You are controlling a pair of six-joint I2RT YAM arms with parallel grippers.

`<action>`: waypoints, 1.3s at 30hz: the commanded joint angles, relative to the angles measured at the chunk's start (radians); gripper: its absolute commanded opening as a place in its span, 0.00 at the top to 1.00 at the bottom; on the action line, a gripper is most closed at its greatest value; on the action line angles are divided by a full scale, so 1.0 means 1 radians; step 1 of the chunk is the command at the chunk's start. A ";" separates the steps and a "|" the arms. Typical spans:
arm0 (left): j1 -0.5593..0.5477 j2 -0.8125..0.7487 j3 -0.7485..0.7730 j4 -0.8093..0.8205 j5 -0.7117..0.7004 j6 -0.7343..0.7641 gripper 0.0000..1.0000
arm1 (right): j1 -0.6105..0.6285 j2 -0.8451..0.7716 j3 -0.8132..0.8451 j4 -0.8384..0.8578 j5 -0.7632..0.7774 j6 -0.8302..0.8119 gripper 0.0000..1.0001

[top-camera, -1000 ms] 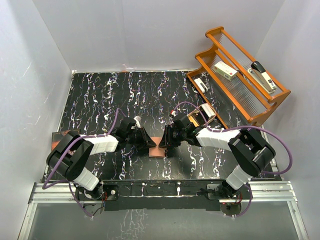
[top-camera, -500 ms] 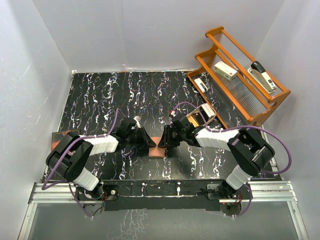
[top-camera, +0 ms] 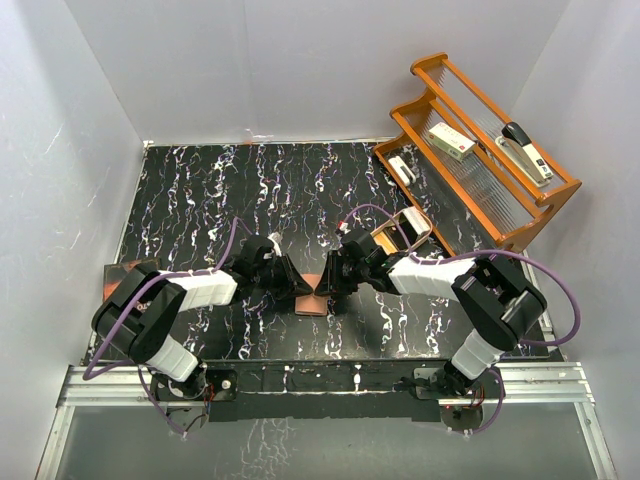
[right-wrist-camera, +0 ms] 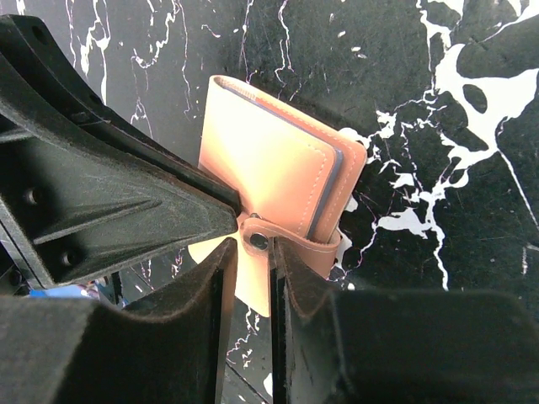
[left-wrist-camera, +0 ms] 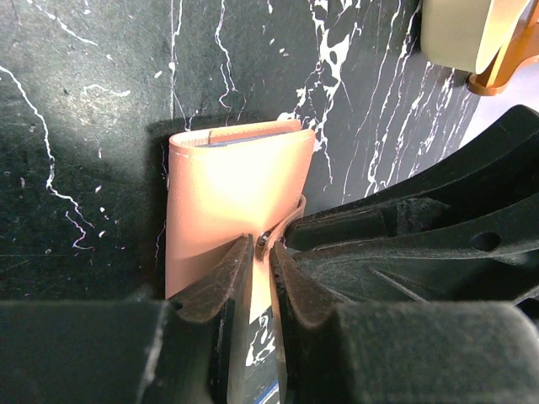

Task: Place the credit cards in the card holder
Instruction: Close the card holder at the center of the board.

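Card holder (top-camera: pixel 314 300) lies on the black marble table (top-camera: pixel 200 190), well apart from the wooden rack (top-camera: pixel 480 160), off the rack's near-left corner twd the arm bases. It's reddish-tan leather, folded shut. The snap tab (right-wrist-camera: pixel 257 241) wraps round one edge, stud showing. A thin blue-grey edge (left-wrist-camera: pixel 244 139) runs inside the fold; can't tell if that's a card. Can't tell either if the holder lies flat or has one end raised.

L gripper (top-camera: pixel 297 287) is on the holder's side away from the rack, R gripper (top-camera: pixel 327 284) on its rack side. Their tips are all but touching over the holder.

- L fingers (left-wrist-camera: pixel 215 286): only a thin slit apart, w/ their tips at the snap tab.
- R fingers (right-wrist-camera: pixel 210 295): same narrow slit, parted at the tab stud.

On the rack:
- Stapler (top-camera: pixel 527 150) and a white box (top-camera: pixel 452 141) on the upper tier.
- A small white item (top-camera: pixel 401 168) on the lower tier.

Tan dish (top-camera: pixel 405 222) sits just beside the rack's near-left end, partly behind the R arm. Dark booklet (top-camera: pixel 125 272) is well apart from the rack, beyond the holder on the opp. side of the table.
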 commanded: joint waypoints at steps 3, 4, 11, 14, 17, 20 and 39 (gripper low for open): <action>-0.012 -0.080 0.111 -0.253 -0.084 0.104 0.81 | 0.016 0.005 0.027 -0.002 0.041 -0.024 0.80; -0.013 -0.094 0.136 -0.299 -0.102 0.123 0.78 | 0.016 0.004 0.025 -0.002 0.041 -0.024 0.80; -0.008 -0.118 0.175 -0.428 -0.149 0.191 0.73 | 0.016 0.007 0.031 -0.003 0.031 -0.017 0.80; -0.008 -0.097 0.180 -0.456 -0.149 0.223 0.75 | 0.017 -0.003 0.037 -0.017 0.038 -0.023 0.80; -0.009 -0.093 0.167 -0.475 -0.164 0.252 0.76 | 0.017 -0.007 0.037 -0.025 0.038 -0.022 0.80; -0.008 -0.097 0.131 -0.438 -0.149 0.254 0.76 | 0.017 -0.007 0.025 -0.020 0.038 -0.015 0.80; -0.013 -0.034 0.073 -0.307 -0.070 0.196 0.83 | 0.031 0.018 0.055 -0.006 0.035 0.003 0.80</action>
